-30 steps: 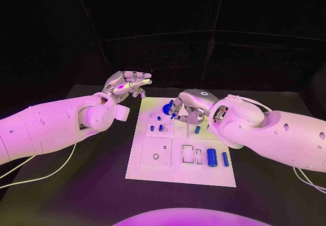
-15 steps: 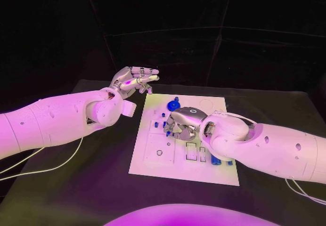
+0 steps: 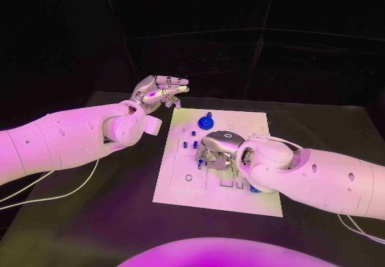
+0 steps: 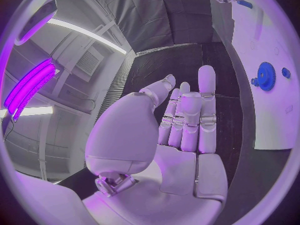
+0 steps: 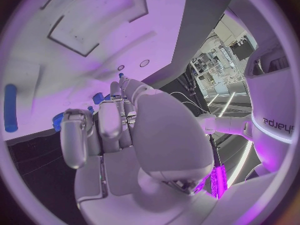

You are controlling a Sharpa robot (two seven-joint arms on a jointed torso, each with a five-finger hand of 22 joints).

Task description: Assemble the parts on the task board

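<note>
The white task board [image 3: 181, 186] lies in the middle of the black table. A blue gear [image 3: 205, 123] stands near its far edge and shows again in my left wrist camera's view. Two short blue pegs [image 3: 189, 144] stand left of my right hand [image 3: 218, 149]. That hand hovers low over the board's middle with curled fingers and pinches a small blue part [image 3: 201, 163], seen between its fingers [image 5: 97, 97]. My left hand [image 3: 161, 90] is raised off the board's far left corner. Its palm [image 4: 181, 135] is empty, with the fingers stretched out.
Blue cylinders [image 3: 254, 188] lie near the board's right side, mostly hidden under my right forearm; one blue cylinder [image 5: 10, 107] lies on the board. Rectangular recesses [image 3: 228, 179] sit close to my right hand. A white cable [image 3: 56, 192] trails over the table on the left.
My right hand has moved from beside the blue gear toward me, to the board's middle, carrying the small blue part. The left hand stayed raised. The camera has shifted.
</note>
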